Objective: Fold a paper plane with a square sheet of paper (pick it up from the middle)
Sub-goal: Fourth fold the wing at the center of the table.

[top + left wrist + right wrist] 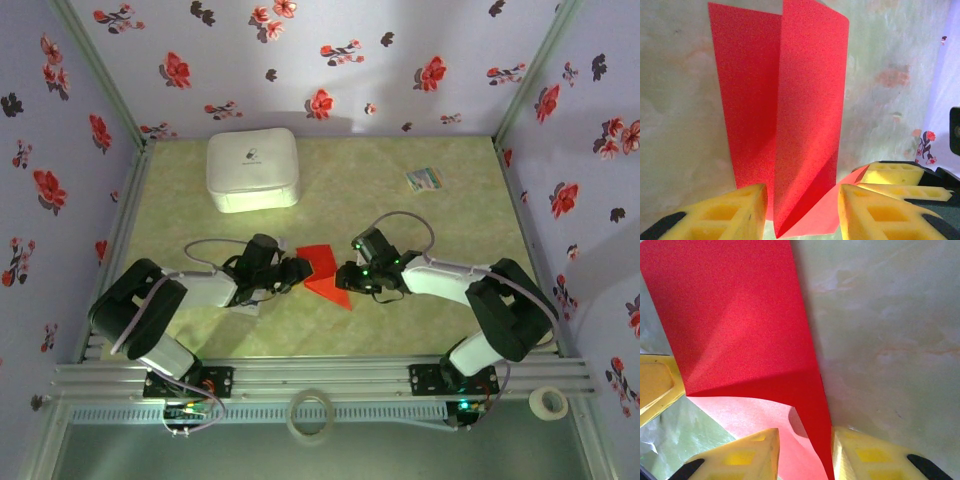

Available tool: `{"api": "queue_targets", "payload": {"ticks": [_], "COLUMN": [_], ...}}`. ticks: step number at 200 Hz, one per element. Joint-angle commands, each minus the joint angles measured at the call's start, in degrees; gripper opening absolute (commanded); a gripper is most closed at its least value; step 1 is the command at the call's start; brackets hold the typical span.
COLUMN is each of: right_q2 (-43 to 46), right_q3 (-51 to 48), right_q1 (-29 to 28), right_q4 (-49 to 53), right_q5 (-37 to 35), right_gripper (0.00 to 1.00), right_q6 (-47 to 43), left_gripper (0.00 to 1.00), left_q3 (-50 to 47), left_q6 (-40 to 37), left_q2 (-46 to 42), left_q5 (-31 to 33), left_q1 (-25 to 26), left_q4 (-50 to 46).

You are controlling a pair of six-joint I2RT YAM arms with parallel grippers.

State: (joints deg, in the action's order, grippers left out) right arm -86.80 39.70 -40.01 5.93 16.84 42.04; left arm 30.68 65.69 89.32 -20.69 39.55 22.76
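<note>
Red paper (325,270) — between both grippers' jaws

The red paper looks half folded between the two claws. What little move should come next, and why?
Probably press the fold flat. The red paper stands up in loose flaps on the table, with the left gripper and right gripper straddling its edges, so the crease is not yet set.
</note>
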Motion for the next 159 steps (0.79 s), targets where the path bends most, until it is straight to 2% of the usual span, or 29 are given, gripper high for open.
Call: {"api": "queue_targets", "payload": {"ticks": [1, 63, 84, 112, 129, 159], "right_q2": [1.1, 5.1, 8.3, 13.6, 16.7, 21.6], "right_q3": [-0.5, -2.1, -3.6, -7.0, -9.7, -16.0], "right_q1": [0.2, 0.3, 0.2, -0.7, -3.0, -11.6], "right_q4": [0.9, 2.0, 2.7, 1.0, -2.2, -13.2], "right_q5": [-1.2, -3.3, -5.5, -9.5, -12.5, -20.2], "right_gripper": [0.33, 0.35, 0.36, 0.37, 0.39, 0.42], "right_q6": [0.5, 0.1, -0.6, -3.3, -7.6, -16.6], "left_gripper": [0.41, 0.37, 0.33, 0.33, 0.33, 0.33], "left_q3": [0.2, 0.9, 0.8, 0.7, 0.9, 1.3], "left_q6": [0.5, 0.7, 1.1, 1.5, 1.6, 2.2], "left_q2": [0.7, 1.6, 2.0, 1.7, 2.0, 2.7], "left_q5": [-1.2, -2.4, -3.1, -3.7, -4.6, -5.6], "left_q1": [-0.6, -0.9, -1.1, -1.0, -1.0, -1.0], "left_q4": [1.7, 3.7, 5.2, 7.2, 8.5, 10.5]}}
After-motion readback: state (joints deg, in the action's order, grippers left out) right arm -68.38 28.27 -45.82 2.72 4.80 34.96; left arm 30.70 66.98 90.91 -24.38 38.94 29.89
